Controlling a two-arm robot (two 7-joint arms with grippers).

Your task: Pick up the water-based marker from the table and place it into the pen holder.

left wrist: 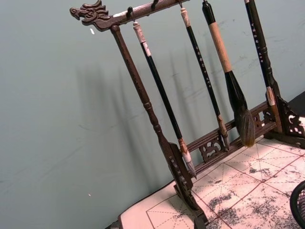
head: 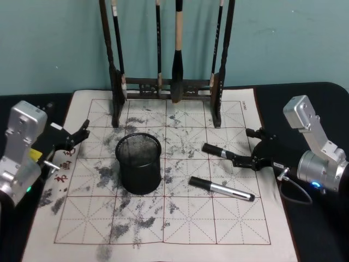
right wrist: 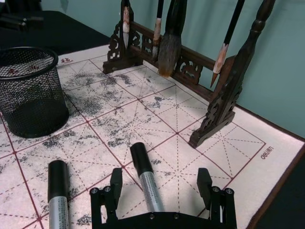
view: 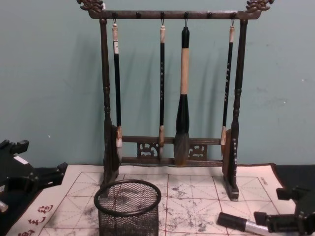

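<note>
Two water-based markers lie on the practice mat to the right of the pen holder [head: 138,164], a round black mesh cup. The farther marker [head: 217,150] has a black cap and silver barrel, and its barrel end sits between the spread fingers of my open right gripper [head: 245,146]. In the right wrist view this marker [right wrist: 147,177] lies on the mat between the two fingers [right wrist: 116,180] without being clamped. The nearer marker [head: 221,188] lies loose just in front. My left gripper [head: 82,132] rests open at the mat's left edge, beside the holder.
A tall dark wooden brush rack [head: 163,90] with several hanging brushes stands at the back of the mat [head: 180,224]. The mat lies on a black table against a teal wall. Bare mat stretches in front of the holder.
</note>
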